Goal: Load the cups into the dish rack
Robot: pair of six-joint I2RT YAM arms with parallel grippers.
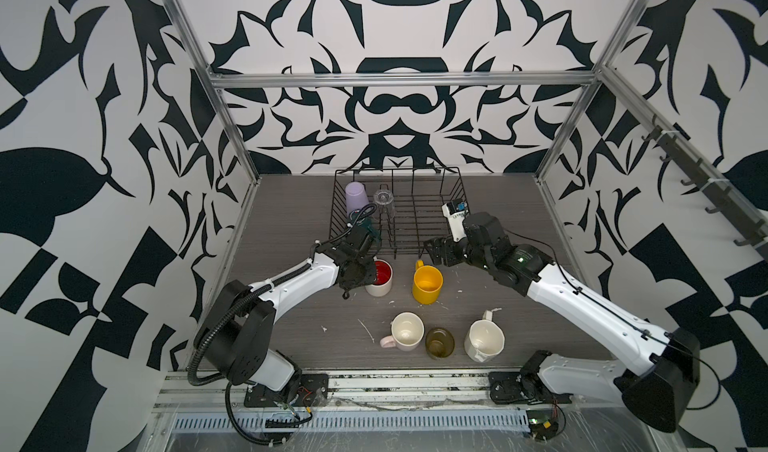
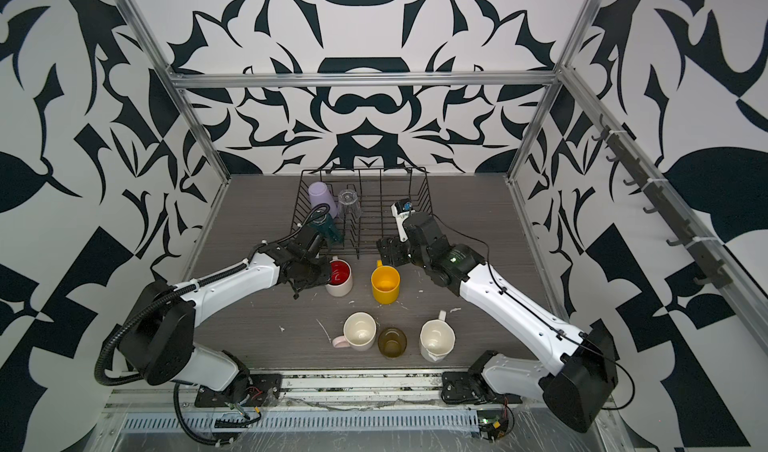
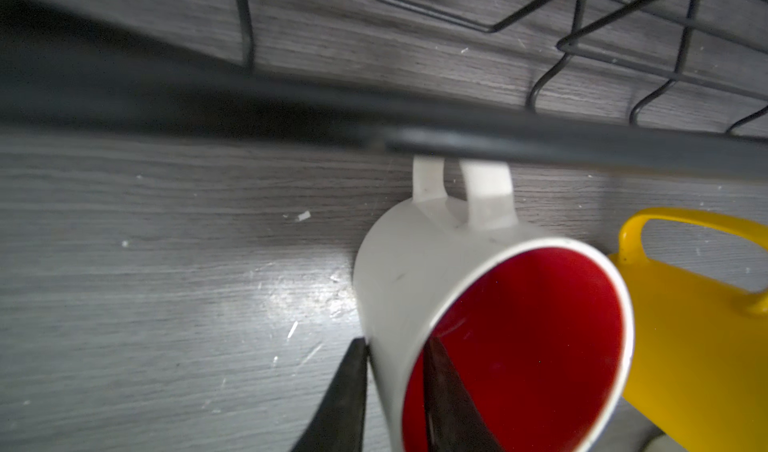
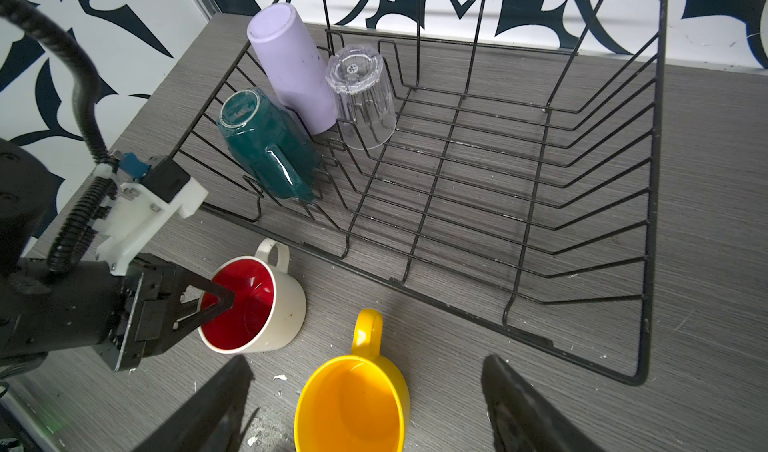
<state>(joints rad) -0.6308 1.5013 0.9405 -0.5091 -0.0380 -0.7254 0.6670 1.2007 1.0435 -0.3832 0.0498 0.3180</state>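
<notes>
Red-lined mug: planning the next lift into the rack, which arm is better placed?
Left. The left gripper pinches the wall of the red-lined mug, one finger inside, one outside. The right gripper is open, facing the yellow mug instead.

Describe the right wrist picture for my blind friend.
The left pincer pinches the red-lined mug by its rim. The dish rack holds a lilac tumbler, clear glass and dark green mug, all upside down. The open right pincer faces the yellow mug.

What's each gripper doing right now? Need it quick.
Left gripper: closed on the wall of the red-lined mug, one finger inside, one outside.
Right gripper: open, holding nothing, near the yellow mug.
</notes>
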